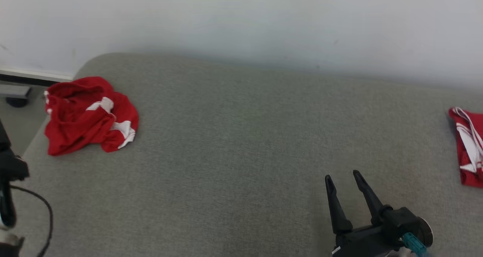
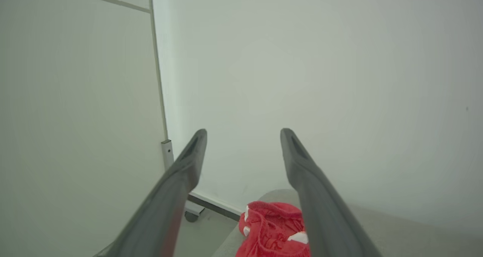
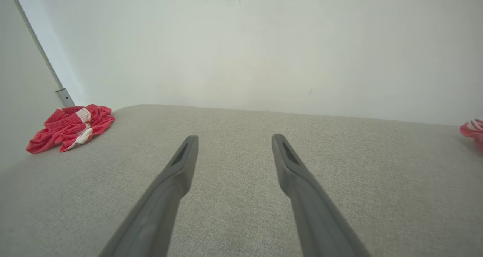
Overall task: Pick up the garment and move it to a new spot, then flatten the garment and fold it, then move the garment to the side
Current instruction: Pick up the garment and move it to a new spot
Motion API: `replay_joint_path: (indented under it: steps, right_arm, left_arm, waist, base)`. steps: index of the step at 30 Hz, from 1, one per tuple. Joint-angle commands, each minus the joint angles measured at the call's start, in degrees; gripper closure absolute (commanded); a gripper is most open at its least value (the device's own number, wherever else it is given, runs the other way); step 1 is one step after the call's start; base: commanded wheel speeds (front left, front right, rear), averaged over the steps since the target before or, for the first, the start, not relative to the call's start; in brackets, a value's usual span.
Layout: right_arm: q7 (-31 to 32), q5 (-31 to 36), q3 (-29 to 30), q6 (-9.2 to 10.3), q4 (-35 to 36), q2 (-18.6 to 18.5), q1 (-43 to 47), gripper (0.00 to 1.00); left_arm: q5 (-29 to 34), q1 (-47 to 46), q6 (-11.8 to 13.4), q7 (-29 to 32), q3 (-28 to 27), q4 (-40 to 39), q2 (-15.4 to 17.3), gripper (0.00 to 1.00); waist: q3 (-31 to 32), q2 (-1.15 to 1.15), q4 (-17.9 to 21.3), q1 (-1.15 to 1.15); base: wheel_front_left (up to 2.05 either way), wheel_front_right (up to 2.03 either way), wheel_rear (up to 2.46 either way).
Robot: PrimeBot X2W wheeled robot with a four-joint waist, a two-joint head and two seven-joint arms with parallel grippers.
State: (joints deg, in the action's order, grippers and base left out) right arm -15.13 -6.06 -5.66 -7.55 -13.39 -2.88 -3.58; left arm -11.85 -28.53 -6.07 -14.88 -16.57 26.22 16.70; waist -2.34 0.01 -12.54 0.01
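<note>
Target, by the look of it: crumpled garment [image 1: 90,113], red w/ white patches, heaped at far-left corner of grey padded surface [image 1: 241,143], near the wall [image 1: 241,19], just inside the left edge; well apart from both grippers. Second red-and-white piece [image 1: 468,147] at far-right edge; looks flat, prob. already folded; best left alone.

Left gripper [image 2: 244,132]: spread wide, nothing held; aimed at the wall, garment low in left wrist view. Right gripper [image 1: 342,175]: likewise wide open, empty, over bare surface at near right.

Handling, as a guess: thin soft knit, light, limp; sure to droop and bunch when lifted; not fragile; likely to drag rather than slide on the textured surface. Pinch a raised fold, or the ribbed band on the heap's wall side; deep enough for a layer or two, w/o catching the surface.

Orientation: no clear long axis while bunched; approx. as wide as deep in head view, somewhat wider left-to-right in right wrist view; top vs. bottom impossible to tell yet.
</note>
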Motion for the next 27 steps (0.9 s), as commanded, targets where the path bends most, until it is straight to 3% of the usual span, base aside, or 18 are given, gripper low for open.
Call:
replay_joint_path:
  steps: [1, 4, 11, 18, 23, 27]
  right_arm:
    - [0.02, 0.27, 0.12, 0.10, 0.83, 0.01, -1.48, 0.00]
    - [0.02, 0.04, -0.08, 0.11, 1.60, 0.00, -2.76, 0.00]
    - [0.02, -0.34, 0.03, 0.10, 3.01, 0.05, -5.28, 0.00]
    - [0.02, -0.67, -0.26, 0.10, 3.66, 0.09, -6.21, 0.00]
    - [0.02, -0.48, 0.10, 0.11, 3.78, 0.06, -6.46, 0.00]
    - [0.02, 0.08, -0.01, 0.10, 3.67, 0.07, -6.62, 0.00]
  left_arm:
    - [-0.69, -3.43, -0.42, 0.58, 0.42, 1.49, 1.60, 0.00]
    - [-2.07, -8.03, -0.85, 2.47, -0.19, 4.93, 5.69, 0.00]
    - [-3.92, -15.48, -1.11, 6.63, 0.00, 13.38, 11.63, 0.00]
    - [-5.26, -18.57, -1.47, 12.41, 2.53, 23.38, 15.45, 0.00]
    - [-6.16, -19.30, -1.30, 14.76, 5.16, 26.98, 17.05, 0.00]
    - [-8.03, -20.12, -1.33, 20.02, 7.82, 30.70, 17.60, 0.00]
  waist:
    - [-11.25, -0.01, 11.11, -0.01]
    - [-14.57, -0.01, 13.82, -0.01]
    - [-19.78, -0.01, 17.89, -0.01]
    - [-20.95, -0.01, 20.11, -0.01]
    - [-20.96, -0.01, 20.44, -0.01]
    - [-20.92, -0.01, 20.57, -0.01]
  base:
    - [0.00, 0.00, 0.00]
    - [0.00, 0.00, 0.00]
    - [0.00, 0.00, 0.00]
    - [0.00, 0.00, 0.00]
    - [0.00, 0.00, 0.00]
    - [0.00, 0.00, 0.00]
